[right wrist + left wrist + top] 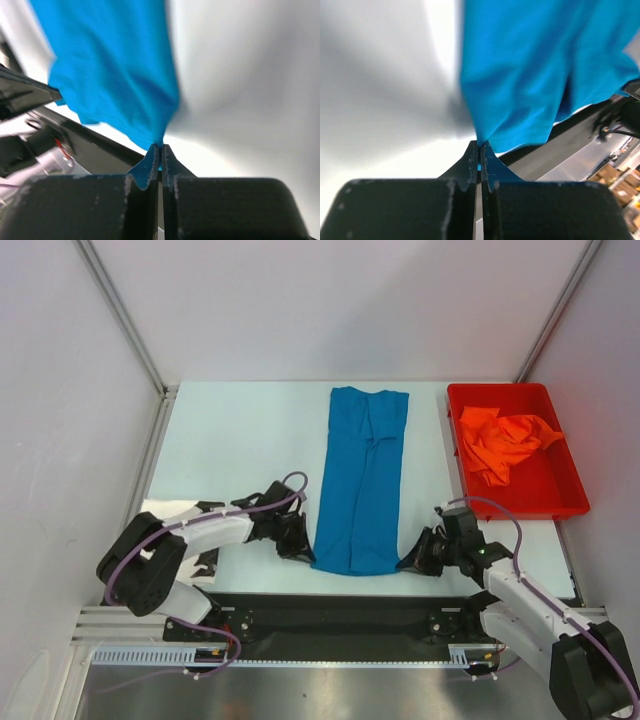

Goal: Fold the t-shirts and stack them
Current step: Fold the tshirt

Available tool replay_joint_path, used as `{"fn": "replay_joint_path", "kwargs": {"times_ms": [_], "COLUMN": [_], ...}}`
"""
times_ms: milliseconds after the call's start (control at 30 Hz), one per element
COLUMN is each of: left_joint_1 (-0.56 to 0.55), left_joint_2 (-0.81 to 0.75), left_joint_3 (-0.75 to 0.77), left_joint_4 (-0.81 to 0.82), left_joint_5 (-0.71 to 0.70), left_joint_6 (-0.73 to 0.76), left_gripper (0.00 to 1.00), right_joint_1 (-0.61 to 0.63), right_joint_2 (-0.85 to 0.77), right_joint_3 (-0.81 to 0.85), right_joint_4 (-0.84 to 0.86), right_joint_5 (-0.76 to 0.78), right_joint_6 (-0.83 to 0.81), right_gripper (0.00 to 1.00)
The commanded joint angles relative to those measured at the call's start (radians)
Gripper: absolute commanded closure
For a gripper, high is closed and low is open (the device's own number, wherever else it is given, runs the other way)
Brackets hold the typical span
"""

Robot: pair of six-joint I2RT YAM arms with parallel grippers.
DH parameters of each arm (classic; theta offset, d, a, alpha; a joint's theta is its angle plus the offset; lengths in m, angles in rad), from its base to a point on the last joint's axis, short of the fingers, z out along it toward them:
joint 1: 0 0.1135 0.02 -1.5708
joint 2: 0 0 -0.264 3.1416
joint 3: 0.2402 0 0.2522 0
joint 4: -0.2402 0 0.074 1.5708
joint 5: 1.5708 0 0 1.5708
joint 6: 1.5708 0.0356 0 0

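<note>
Your left claw (480,146) is pinched fully shut on the lower left corner of the blue t-shirt (362,480). Your right claw (160,147) is clamped just as tight on its lower right corner. The shirt lies as a long narrow strip up the middle of the worktop (240,440). Both wrist views blur beyond the fingertips. At lower left of the top view, your left arm (200,533) covers most of the white t-shirt with black blotches (165,508). The red bin (565,508) at upper right holds the crumpled orange t-shirt (500,440).
</note>
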Motion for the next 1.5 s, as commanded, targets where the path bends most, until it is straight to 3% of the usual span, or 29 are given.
{"fn": "replay_joint_path", "kwargs": {"times_ms": [0,200,533,867,1467], "left_joint_1": [0.004,0.099,0.222,0.284,0.319], "left_joint_2": [-0.003,0.185,0.563,0.747,0.864], "left_joint_3": [0.18,0.464,0.975,1.175,1.279], "left_joint_4": [-0.096,-0.143,-0.251,-0.17,-0.111], "left_joint_5": [-0.061,-0.029,0.022,0.122,0.137], "left_joint_6": [0.059,0.11,0.18,0.114,0.041], "left_gripper": [1.0,1.0,1.0,0.99,0.99], "right_joint_1": [-0.048,-0.175,-0.249,-0.302,-0.338], "right_joint_2": [0.032,0.308,0.785,1.097,1.287], "right_joint_3": [0.132,0.348,0.788,1.152,1.329], "right_joint_4": [0.013,0.061,0.058,-0.068,-0.048], "right_joint_5": [0.01,-0.057,-0.117,-0.14,-0.218], "right_joint_6": [-0.04,-0.131,-0.194,-0.221,-0.208], "right_gripper": [1.0,1.0,1.0,1.0,1.0]}}
